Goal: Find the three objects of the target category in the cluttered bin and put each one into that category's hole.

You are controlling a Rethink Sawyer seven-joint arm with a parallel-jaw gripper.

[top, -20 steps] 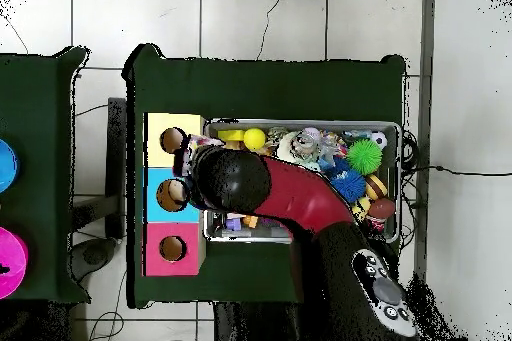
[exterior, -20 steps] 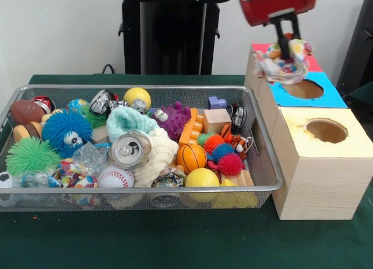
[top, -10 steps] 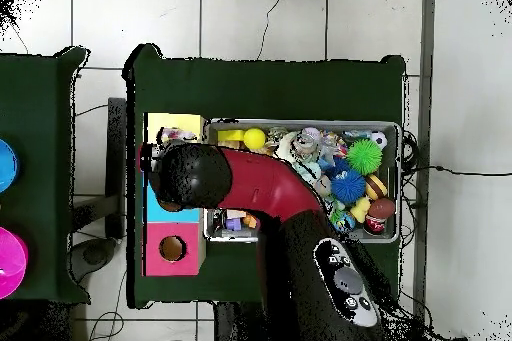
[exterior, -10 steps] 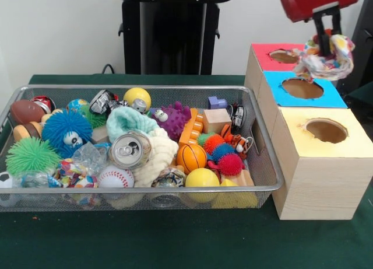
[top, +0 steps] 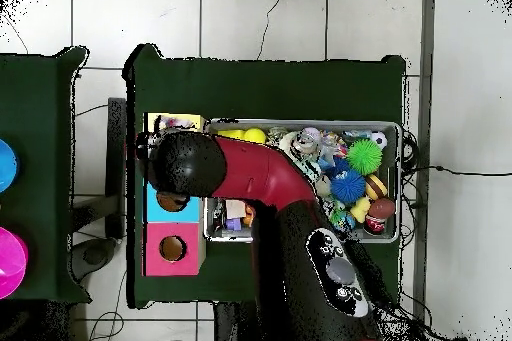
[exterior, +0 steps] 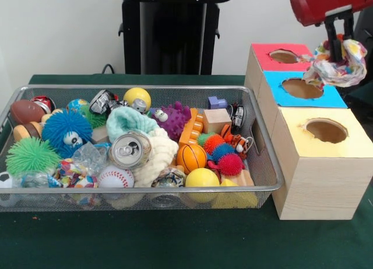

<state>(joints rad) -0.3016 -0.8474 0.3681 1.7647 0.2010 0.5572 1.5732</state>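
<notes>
Front view: pincer [exterior: 337,42] clamping crumpled spotted wrapper

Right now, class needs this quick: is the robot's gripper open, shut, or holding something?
Gripper: shut on the crumpled spotted wrapper, which hangs above the yellow-topped box.

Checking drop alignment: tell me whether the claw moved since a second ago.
Yes. The claw, holding the crumpled wrapper, moved rightward past the blue hole.

Robot lab: green-clothed table [exterior: 175,240], wooden sorting box [exterior: 315,181], tiled floor [top: 260,22].
</notes>
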